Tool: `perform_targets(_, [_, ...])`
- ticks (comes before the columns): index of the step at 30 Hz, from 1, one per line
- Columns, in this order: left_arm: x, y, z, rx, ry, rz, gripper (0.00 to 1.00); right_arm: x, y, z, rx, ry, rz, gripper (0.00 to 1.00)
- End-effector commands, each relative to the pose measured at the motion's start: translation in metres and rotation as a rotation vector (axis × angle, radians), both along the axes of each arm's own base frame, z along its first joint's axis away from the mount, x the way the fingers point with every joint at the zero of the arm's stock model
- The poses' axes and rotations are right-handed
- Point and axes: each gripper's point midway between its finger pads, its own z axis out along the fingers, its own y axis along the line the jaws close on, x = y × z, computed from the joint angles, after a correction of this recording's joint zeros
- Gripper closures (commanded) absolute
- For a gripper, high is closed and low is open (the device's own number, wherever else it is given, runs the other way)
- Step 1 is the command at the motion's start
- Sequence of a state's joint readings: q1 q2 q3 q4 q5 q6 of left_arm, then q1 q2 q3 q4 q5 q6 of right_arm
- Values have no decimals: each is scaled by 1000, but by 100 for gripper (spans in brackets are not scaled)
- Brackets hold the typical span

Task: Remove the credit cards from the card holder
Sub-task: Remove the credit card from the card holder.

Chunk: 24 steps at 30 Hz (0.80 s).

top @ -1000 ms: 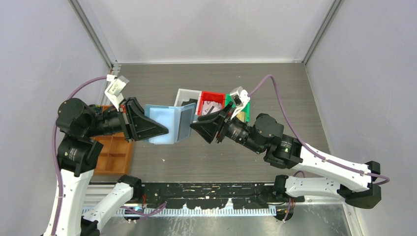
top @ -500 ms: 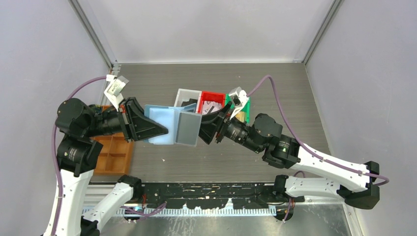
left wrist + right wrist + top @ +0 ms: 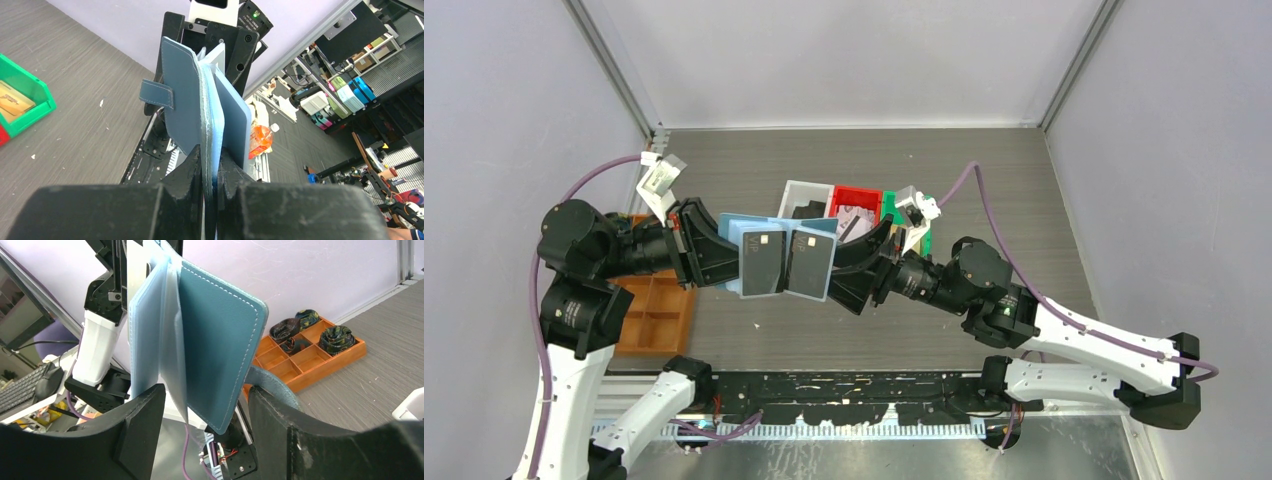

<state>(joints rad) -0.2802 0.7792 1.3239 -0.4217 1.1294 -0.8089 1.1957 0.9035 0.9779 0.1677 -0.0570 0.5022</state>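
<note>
The left tool (image 3: 210, 172) clamps the card holder (image 3: 182, 105); the open right tool (image 3: 205, 397) straddles it and may pinch it, missing the credit cards (image 3: 764, 260)

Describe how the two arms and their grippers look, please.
The left arm and right arm have white links and rounded black joints. A purple cable runs along each. The left gripper and right gripper have black wedge-shaped fingers.
</note>
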Motion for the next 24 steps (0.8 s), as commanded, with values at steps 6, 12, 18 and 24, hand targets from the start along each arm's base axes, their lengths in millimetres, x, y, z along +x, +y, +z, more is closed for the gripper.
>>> perform_targets(6, [-7,1,15,-21,-70,-8,100,12,-15,20,25,15,-91,37])
perform_targets(12, [-10,2,17,-27,-71,-15,100,16,-49,21,41,21,-183,36])
perform_targets(18, [-12,2,20,-33,-76,-24,100,5,-74,29,28,-3,-179,30])
perform_targets(24, [-13,2,19,-36,-66,-31,100,-3,-88,74,85,-109,-169,12])
